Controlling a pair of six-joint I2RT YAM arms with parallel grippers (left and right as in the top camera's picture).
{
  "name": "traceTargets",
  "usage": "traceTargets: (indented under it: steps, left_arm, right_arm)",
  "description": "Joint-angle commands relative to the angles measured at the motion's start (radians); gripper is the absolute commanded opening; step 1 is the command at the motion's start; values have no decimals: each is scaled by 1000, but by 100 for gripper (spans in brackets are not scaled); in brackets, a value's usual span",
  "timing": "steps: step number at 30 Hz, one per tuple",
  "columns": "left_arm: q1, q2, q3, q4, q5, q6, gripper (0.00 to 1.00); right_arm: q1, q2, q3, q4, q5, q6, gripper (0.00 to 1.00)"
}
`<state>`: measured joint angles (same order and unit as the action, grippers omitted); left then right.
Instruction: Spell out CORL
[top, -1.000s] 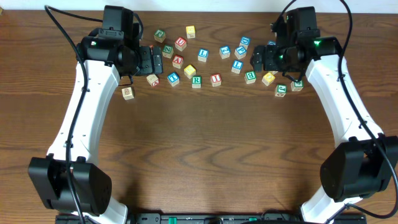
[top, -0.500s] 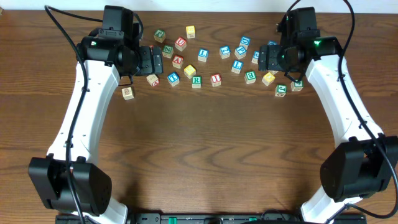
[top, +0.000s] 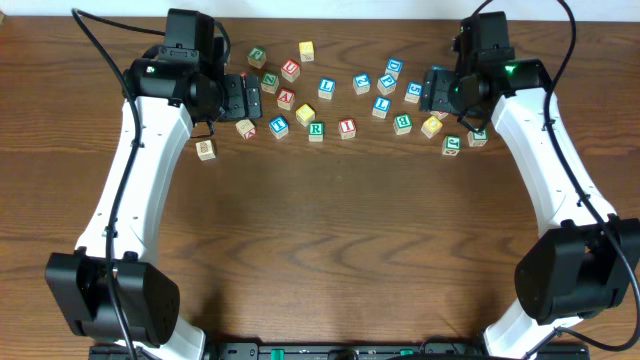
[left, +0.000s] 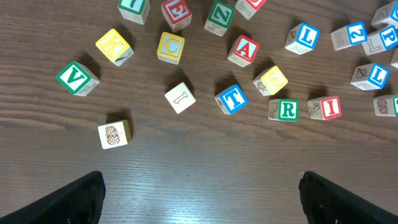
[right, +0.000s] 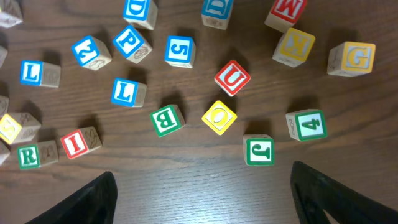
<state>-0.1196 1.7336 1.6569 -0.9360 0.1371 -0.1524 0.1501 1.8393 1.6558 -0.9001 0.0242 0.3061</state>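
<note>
Plainly legible: yellow C (left: 170, 47), yellow O (right: 219, 117), green R (left: 283, 109), blue L (right: 127, 92); left tool (left: 202, 190) and right tool (right: 205, 190) agape.

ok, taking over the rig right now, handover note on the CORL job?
Left end effector open, empty, hovering.
Right end effector open, empty, hovering.
Yellow C and green R show in the left wrist view. Yellow O and a blue L, one of several, show in the right wrist view.
Done: nothing lined up.
Left: pick all four and place them in order.
</note>
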Motion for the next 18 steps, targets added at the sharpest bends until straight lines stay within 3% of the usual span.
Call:
traceTargets:
  steps: [1, 18]
  left_arm:
    - [0, 13, 15, -1, 9, 16, 98]
    - [-51, 141, 78, 93, 8, -75, 98]
  right_arm:
    - [9, -4, 16, 0, 31, 49, 82]
    - [9, -4, 15, 9, 51, 108, 87]
